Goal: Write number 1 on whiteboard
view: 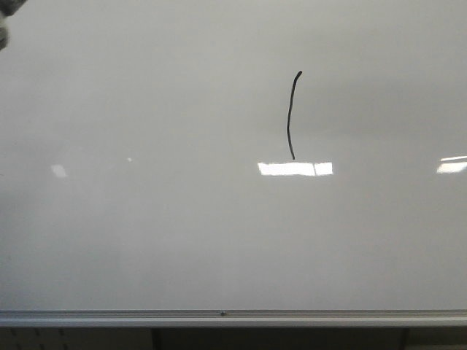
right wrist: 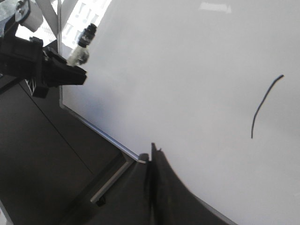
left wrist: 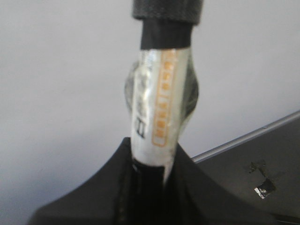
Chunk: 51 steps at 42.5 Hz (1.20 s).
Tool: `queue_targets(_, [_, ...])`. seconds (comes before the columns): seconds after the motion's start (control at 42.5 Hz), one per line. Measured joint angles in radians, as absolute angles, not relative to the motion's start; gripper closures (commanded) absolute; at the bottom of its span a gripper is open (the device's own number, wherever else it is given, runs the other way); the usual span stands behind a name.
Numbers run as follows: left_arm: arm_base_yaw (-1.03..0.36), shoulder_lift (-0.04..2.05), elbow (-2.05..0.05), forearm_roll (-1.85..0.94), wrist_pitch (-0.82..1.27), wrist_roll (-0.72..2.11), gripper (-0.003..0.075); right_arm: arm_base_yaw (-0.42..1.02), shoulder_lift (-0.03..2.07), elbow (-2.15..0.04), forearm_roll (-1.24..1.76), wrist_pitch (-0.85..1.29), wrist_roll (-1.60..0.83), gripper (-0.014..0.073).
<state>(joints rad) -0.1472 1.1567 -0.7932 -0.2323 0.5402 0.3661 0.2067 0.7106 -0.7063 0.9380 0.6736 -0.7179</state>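
Whiteboard fills the front view, the number 1 a near-vertical stroke right of centre; no arm near it.

Left wrist view: left pincer clamps a marker.

Right wrist view: right pincer looks closed and empty, the stroke well apart; likely finished.

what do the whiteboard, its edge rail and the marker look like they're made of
The whiteboard: smooth glossy coated panel, judging by its sharp light reflections; the core cannot be told. Its edge rail: silver, ridged, probably aluminium. The marker in the left gripper: shiny white barrel with orange print, likely plastic, with a matte black ridged cap.
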Motion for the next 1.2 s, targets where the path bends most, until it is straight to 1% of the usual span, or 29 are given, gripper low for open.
queue_targets(0.212, [0.116, 1.176, -0.766, -0.234, 0.542, 0.318, 0.0741, 0.207, 0.591, -0.559, 0.938, 0.613, -0.712, 0.0683])
queue_targets(0.282, [0.174, 1.210, -0.766, -0.234, 0.535, 0.314, 0.0741, 0.207, 0.577, -0.535, 0.938, 0.607, -0.712, 0.0683])
queue_targets(0.353, [0.203, 1.264, -0.766, -0.234, 0.518, 0.314, 0.0741, 0.207, 0.575, -0.523, 0.938, 0.600, -0.712, 0.0683])
queue_targets(0.564, [0.211, 1.444, -0.787, -0.236, 0.401, 0.313, 0.0741, 0.207, 0.575, -0.513, 0.940, 0.594, -0.710, 0.0683])
queue_targets(0.776, [0.182, 1.583, -0.889, -0.236, 0.372, 0.313, 0.0741, 0.207, 0.575, -0.513, 0.942, 0.594, -0.710, 0.0683])
queue_targets(1.105, [0.173, 1.685, -0.987, -0.234, 0.379, 0.313, 0.0739, 0.207, 0.575, -0.513, 0.942, 0.594, -0.710, 0.0683])
queue_targets(1.152, [0.173, 1.696, -0.993, -0.234, 0.379, 0.315, 0.0729, 0.207, 0.575, -0.513, 0.942, 0.594, -0.710, 0.0683])
queue_targets(1.199, [0.173, 1.699, -0.998, -0.234, 0.384, 0.317, 0.0699, 0.207, 0.575, -0.513, 0.942, 0.594, -0.710, 0.0683])
